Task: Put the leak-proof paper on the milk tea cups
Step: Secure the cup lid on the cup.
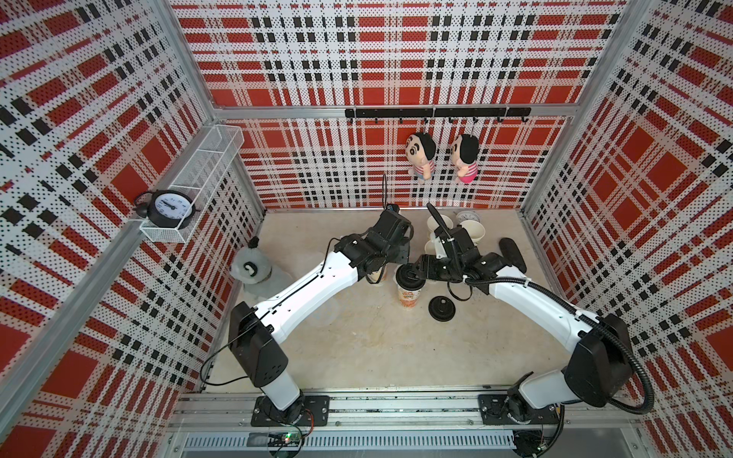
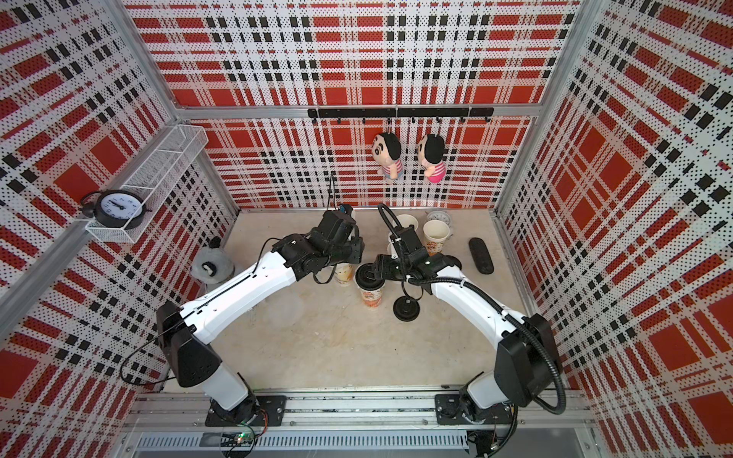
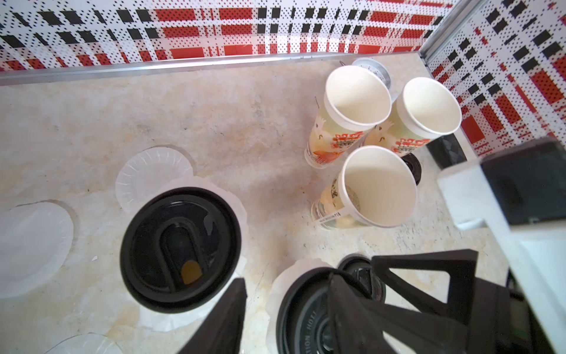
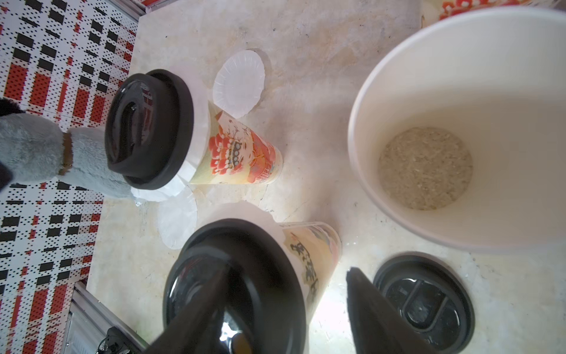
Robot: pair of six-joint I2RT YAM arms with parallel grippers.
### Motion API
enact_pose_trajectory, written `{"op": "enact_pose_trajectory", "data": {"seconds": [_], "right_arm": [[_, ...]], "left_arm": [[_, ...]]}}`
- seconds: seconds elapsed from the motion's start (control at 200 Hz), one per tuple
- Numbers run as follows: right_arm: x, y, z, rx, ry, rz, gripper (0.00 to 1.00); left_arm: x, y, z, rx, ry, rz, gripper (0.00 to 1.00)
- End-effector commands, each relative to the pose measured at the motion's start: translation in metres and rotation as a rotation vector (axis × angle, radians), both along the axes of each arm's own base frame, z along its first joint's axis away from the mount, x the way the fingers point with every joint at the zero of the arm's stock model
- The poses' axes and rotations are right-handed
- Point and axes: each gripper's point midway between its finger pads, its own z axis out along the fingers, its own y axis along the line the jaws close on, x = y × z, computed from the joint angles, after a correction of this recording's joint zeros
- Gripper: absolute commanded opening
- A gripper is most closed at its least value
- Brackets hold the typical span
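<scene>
The left arm (image 1: 313,289) and right arm (image 1: 543,305) have white shells, black joints and black cables (image 1: 499,280)

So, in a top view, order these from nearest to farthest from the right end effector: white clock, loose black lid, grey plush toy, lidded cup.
1. Lidded cup, directly under the right end effector.
2. Loose black lid, front-right.
3. Grey plush toy, far left.
4. White clock, left wall.

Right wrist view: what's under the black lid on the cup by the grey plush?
Leak-proof paper, its edge sticking out around the black lid, over the milk tea cup. The cup's inside is covered.
</scene>
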Motion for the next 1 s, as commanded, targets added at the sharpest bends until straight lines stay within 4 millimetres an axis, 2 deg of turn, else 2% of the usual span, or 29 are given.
{"op": "enact_pose_trajectory", "data": {"seconds": [0.0,0.13,0.271,0.376,0.466,0.486,0.656,0.992], "right_arm": [[-0.02,-0.011,-0.026,-0.097,0.118,0.018,0.67],[-0.012,-0.005,-0.006,-0.075,0.077,0.029,0.71],[-0.003,-0.002,0.026,-0.065,0.012,0.029,0.77],[0.003,-0.013,0.044,-0.111,-0.023,-0.009,0.85],[0.007,-0.028,0.053,-0.197,-0.051,-0.026,0.95],[0.008,-0.032,0.054,-0.213,-0.052,-0.033,1.0],[0.02,-0.057,0.048,-0.326,-0.025,-0.077,1.0],[0.051,-0.066,0.021,-0.404,0.036,-0.1,1.0]], "left_arm": [[0.0,0.027,0.015,-0.011,-0.029,0.044,0.49],[0.002,0.059,0.015,-0.016,-0.03,0.106,0.5],[0.005,0.097,0.012,-0.028,-0.023,0.17,0.51],[0.006,0.118,0.005,-0.045,-0.008,0.2,0.51],[0.004,0.126,-0.001,-0.049,0.001,0.207,0.51],[0.003,0.127,-0.002,-0.051,0.001,0.208,0.51],[0.0,0.129,-0.01,-0.073,0.007,0.197,0.51],[-0.006,0.132,-0.018,-0.077,0.017,0.197,0.51]]}}
